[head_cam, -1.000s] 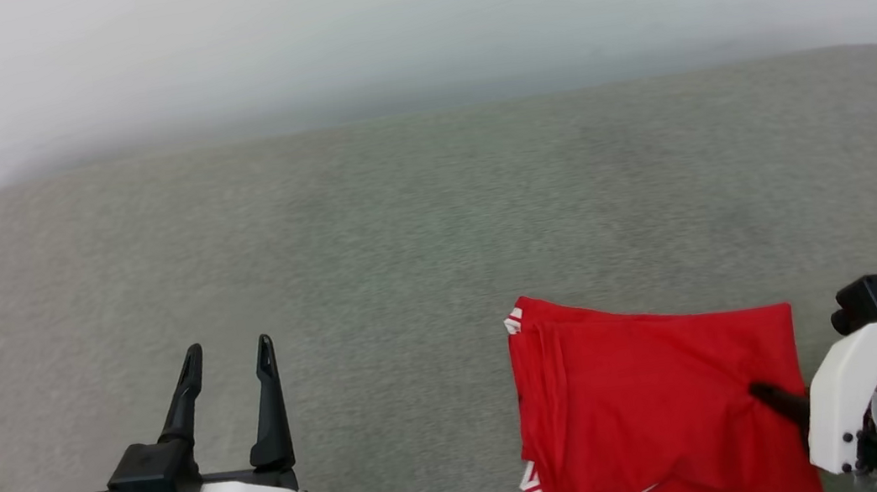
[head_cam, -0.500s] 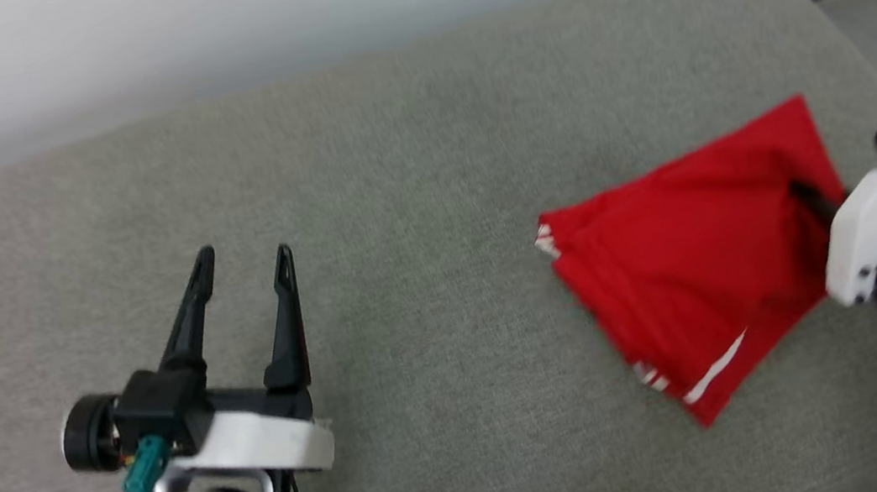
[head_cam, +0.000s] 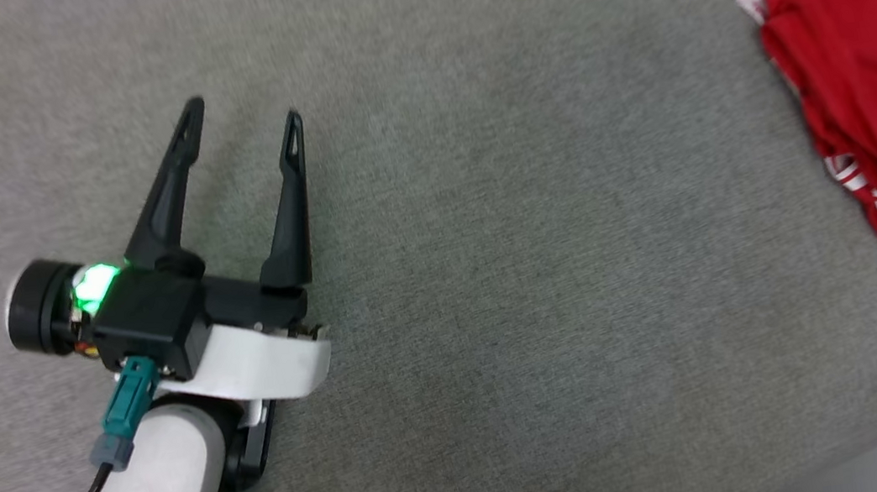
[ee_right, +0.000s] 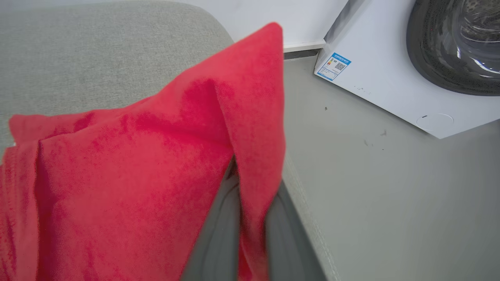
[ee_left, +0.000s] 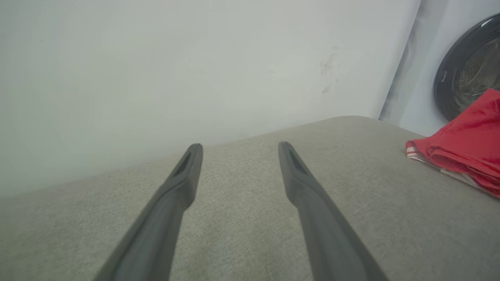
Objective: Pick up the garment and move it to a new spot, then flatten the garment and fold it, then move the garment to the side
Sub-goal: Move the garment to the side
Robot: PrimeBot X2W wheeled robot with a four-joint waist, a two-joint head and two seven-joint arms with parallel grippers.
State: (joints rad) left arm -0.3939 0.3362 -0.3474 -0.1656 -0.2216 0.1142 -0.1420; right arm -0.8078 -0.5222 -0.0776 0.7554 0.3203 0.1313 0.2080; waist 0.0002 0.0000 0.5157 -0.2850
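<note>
The folded garment (head_cam: 873, 70), at 2 o'clock on the cushion (head_cam: 493, 273), looks soft and light. The right gripper (ee_right: 254, 191) pinches its edge, best through all layers together; the left gripper (head_cam: 242, 115) stands wide and empty.

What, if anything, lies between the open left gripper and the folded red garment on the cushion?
Nothing visible does. Bare grey cushion stretches from the left gripper across to the garment, which is off to the gripper's right near the cushion's edge.

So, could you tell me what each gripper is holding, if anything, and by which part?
The right gripper is shut on the red garment, pinching a fold of cloth at its edge. The left gripper is open and holds nothing.
</note>
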